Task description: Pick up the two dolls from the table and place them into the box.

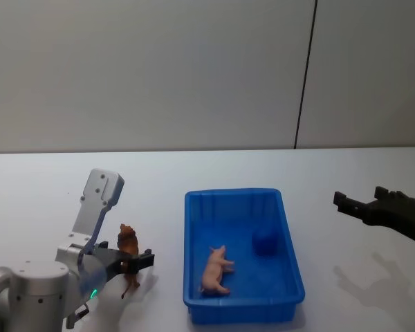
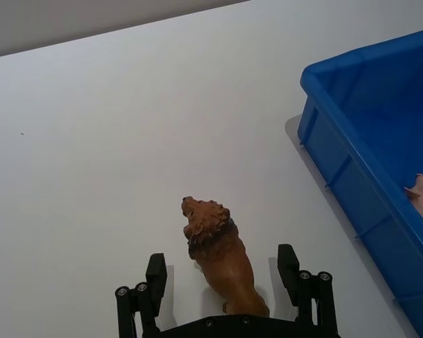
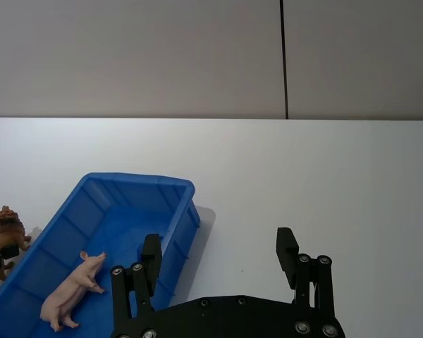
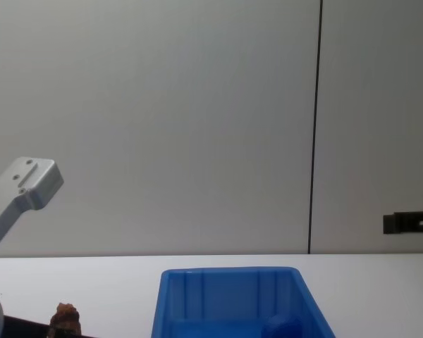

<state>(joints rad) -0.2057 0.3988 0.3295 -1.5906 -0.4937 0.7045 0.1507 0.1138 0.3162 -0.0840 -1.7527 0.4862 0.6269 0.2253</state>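
A reddish-brown lion doll (image 1: 128, 250) stands on the white table (image 1: 55, 180), left of the blue box (image 1: 232, 194). My left gripper (image 1: 131, 261) is open, low at the table, with one finger on each side of the lion (image 2: 218, 253); small gaps show between its fingers (image 2: 156, 274) and the doll's body. Inside the box lie a pale pink pig doll (image 1: 216, 270) and a rounded blue doll (image 1: 264, 242). My right gripper (image 1: 360, 199) hangs open and empty above the table to the right of the box. The right wrist view shows the right gripper (image 3: 219, 252), the pig (image 3: 74, 292), the lion (image 3: 3, 229) and the box (image 3: 137, 179).
The box wall (image 2: 338, 176) lies close to the right of the lion. Bare white table stretches behind and to both sides of the box (image 4: 229, 271). A grey wall with a dark vertical seam (image 1: 304, 76) stands behind the table.
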